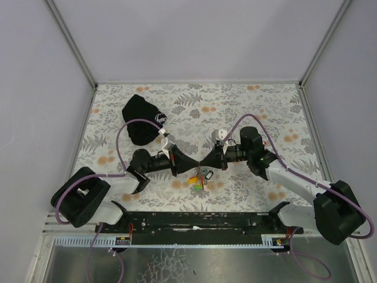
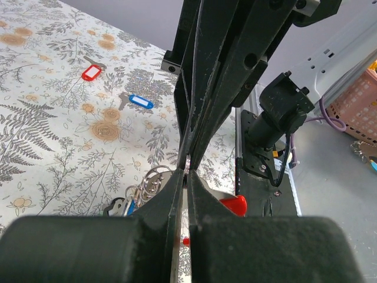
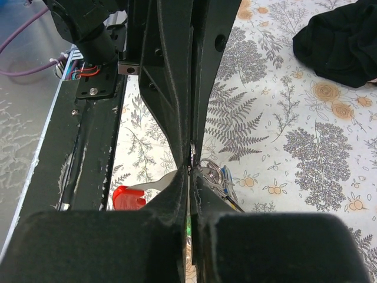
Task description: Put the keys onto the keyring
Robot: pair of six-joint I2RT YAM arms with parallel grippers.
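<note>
My left gripper [image 1: 197, 163] and right gripper [image 1: 205, 163] meet tip to tip above the flowered tablecloth. Both are shut on the thin metal keyring [image 3: 193, 154], which stands edge-on between the two sets of fingertips [image 2: 188, 160]. A bunch of small rings and keys with coloured tags [image 1: 199, 179] hangs just below the tips. The silver blade of a red-tagged key [image 3: 128, 197] runs in to the fingertips; I cannot tell whether it is threaded or pinched. Two loose keys lie on the cloth, one with a red tag [image 2: 92, 72] and one with a blue tag [image 2: 140, 101].
The black cloth pouch [image 1: 141, 121] lies at the back left of the table. A black rail [image 1: 194, 221] with the arm bases runs along the near edge. Grey walls enclose the table on the left, right and far sides.
</note>
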